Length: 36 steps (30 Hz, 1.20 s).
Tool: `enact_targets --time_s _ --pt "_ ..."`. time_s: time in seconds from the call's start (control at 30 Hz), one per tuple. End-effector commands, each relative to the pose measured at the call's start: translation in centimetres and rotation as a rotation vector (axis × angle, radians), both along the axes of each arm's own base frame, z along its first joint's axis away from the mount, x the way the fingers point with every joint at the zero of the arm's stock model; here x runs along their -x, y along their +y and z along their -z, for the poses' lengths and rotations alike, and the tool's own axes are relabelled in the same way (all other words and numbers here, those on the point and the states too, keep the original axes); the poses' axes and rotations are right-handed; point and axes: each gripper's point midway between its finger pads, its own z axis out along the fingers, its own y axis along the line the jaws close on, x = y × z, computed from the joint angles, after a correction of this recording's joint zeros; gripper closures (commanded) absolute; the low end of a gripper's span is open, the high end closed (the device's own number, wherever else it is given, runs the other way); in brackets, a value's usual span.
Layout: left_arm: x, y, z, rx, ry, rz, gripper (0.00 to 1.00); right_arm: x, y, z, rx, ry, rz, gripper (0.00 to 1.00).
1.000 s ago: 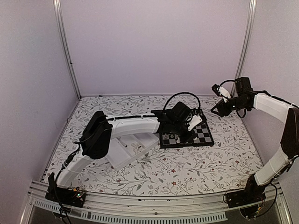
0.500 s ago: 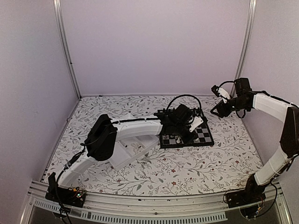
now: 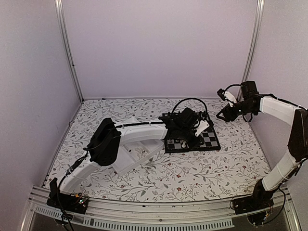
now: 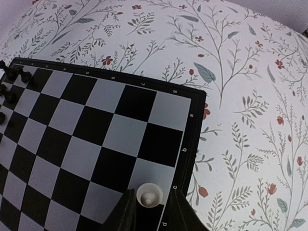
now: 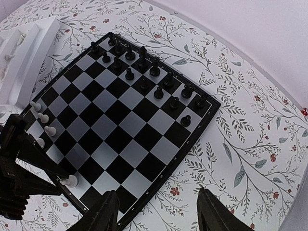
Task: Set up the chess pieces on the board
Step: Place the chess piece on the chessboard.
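The board (image 3: 208,139) lies at the table's middle right; it also shows in the left wrist view (image 4: 96,125) and the right wrist view (image 5: 125,120). My left gripper (image 3: 191,138) hangs low over the board's near edge. Its jaws (image 4: 151,211) stand open around a small white chess piece (image 4: 149,196) that stands on an edge square; the left finger is against it, the right finger a little apart. That piece (image 5: 70,181) and several more white pieces (image 5: 43,117) stand along the board's near side. My right gripper (image 3: 223,112) (image 5: 159,216) is open and empty, raised beyond the board's right corner.
Black chessmen (image 5: 144,72) fill the board's far rows and show at the left edge of the left wrist view (image 4: 12,77). A white compartmented tray (image 3: 126,159) (image 5: 26,57) lies left of the board under my left arm. The floral table cover (image 4: 250,96) surrounds the board.
My left arm has shifted slightly over the board's near edge and settled. My right gripper has stayed in place.
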Motion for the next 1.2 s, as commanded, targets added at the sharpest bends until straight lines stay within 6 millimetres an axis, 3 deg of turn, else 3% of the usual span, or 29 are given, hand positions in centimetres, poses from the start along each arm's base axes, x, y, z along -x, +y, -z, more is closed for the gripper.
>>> enact_targets --time_s 0.0,0.17,0.63,1.17 --pt "0.4 -0.5 0.3 0.007 0.013 0.011 0.72 0.3 0.3 0.8 -0.003 0.026 -0.017 0.41" --pt "0.2 -0.1 0.9 -0.014 0.016 -0.011 0.7 0.3 0.3 0.7 -0.005 0.026 -0.017 0.4" --pt "0.1 -0.6 0.9 0.026 0.041 0.0 0.86 0.3 0.4 0.9 -0.006 0.034 -0.022 0.4" --pt "-0.7 -1.1 1.1 0.064 0.039 -0.028 0.85 0.4 0.4 1.2 -0.009 0.043 -0.026 0.4"
